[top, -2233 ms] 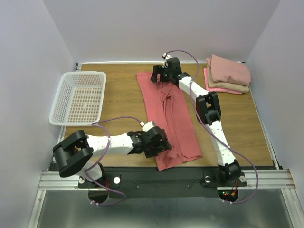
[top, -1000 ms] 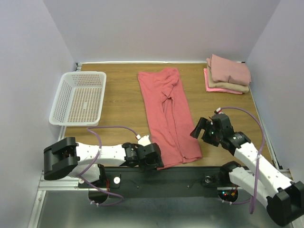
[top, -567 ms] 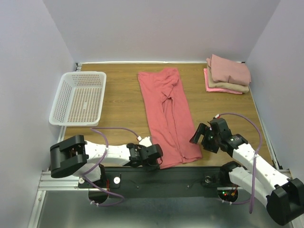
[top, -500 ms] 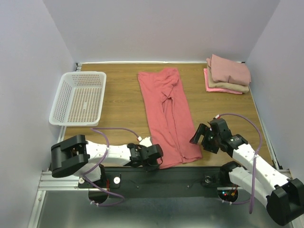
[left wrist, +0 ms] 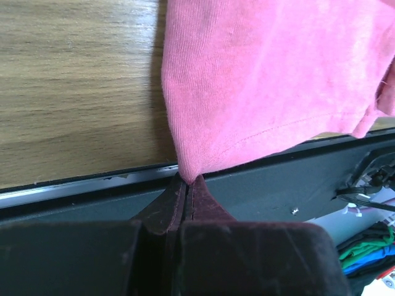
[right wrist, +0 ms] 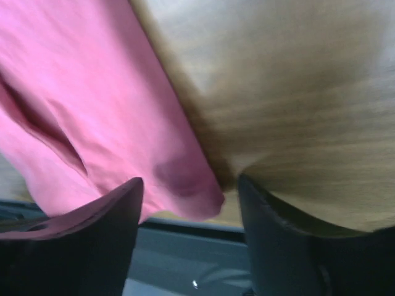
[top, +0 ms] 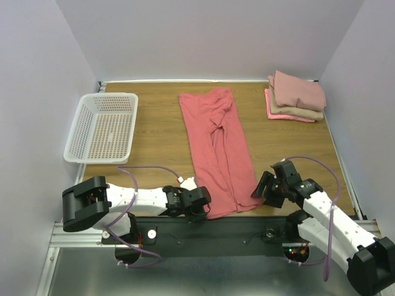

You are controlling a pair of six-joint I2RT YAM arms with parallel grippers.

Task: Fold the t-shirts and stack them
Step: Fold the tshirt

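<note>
The coral-red shirt (top: 219, 148) is spread mid-surface, its near-left corner clamped in the left end effector (left wrist: 185, 185), its blurred near-right corner straddled by the parted right end effector (right wrist: 190, 185); folded shirts (top: 296, 95) are stacked far-right, a basket (top: 106, 97) set at the left edge.

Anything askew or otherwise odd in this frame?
Yes. The coral-red shirt lies slanted across the table, with a bunched crease mid-length. Its near-left corner hangs past the table's near edge, pinched in the left gripper. The folded stack at the far right is slightly uneven.
</note>
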